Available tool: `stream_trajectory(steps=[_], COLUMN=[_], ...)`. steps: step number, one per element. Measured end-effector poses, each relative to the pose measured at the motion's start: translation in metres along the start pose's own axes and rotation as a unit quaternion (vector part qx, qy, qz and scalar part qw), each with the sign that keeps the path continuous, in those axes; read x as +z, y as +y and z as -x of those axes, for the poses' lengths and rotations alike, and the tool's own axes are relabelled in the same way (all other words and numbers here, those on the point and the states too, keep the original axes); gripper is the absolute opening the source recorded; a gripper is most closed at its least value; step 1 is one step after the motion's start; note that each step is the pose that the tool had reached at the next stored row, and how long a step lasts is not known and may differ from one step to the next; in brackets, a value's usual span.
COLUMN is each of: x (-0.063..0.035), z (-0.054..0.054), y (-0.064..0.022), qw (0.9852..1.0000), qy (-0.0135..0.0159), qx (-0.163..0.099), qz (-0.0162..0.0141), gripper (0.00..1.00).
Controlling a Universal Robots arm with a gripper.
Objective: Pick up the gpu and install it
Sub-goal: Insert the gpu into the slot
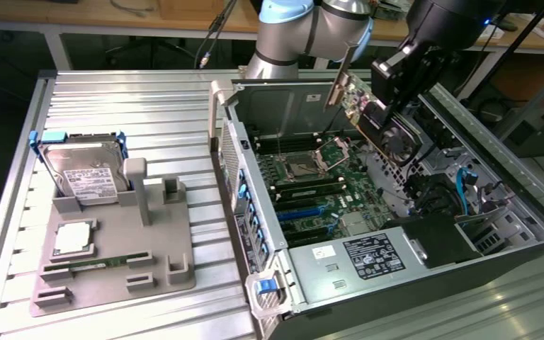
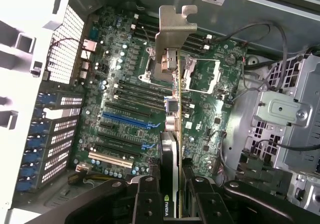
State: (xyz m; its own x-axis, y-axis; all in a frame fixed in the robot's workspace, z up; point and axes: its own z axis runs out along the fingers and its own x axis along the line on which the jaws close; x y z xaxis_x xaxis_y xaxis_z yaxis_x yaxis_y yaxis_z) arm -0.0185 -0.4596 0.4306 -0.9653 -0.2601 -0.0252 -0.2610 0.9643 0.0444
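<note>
Hovering over open case (image 1: pixel 291 106) on ribbed metal table (image 1: pixel 130 99), claw (image 2: pixel 170 199) clamped on gpu (image 2: pixel 169 149); desks (image 1: pixel 93 18) behind.

gpu (image 2: pixel 169 156) grasped part hidden between fingers (image 2: pixel 146 201).

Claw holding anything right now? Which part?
Yes: the claw grips the gpu near the middle of its long upper edge.

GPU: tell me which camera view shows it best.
The exterior view: the gpu shows its broad face and bracket, hanging tilted above the open computer case. The wrist view shows it edge-on, a thin strip clamped in the tool.
</note>
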Motion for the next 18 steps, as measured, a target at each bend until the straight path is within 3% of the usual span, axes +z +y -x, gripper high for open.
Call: stream_trajectory(steps=[18], x=[0.0000], z=[0.0000], y=[0.0000], qw=[0.9995], qy=[0.0014], qx=[-0.031], qz=[0.0008], gripper=[0.27])
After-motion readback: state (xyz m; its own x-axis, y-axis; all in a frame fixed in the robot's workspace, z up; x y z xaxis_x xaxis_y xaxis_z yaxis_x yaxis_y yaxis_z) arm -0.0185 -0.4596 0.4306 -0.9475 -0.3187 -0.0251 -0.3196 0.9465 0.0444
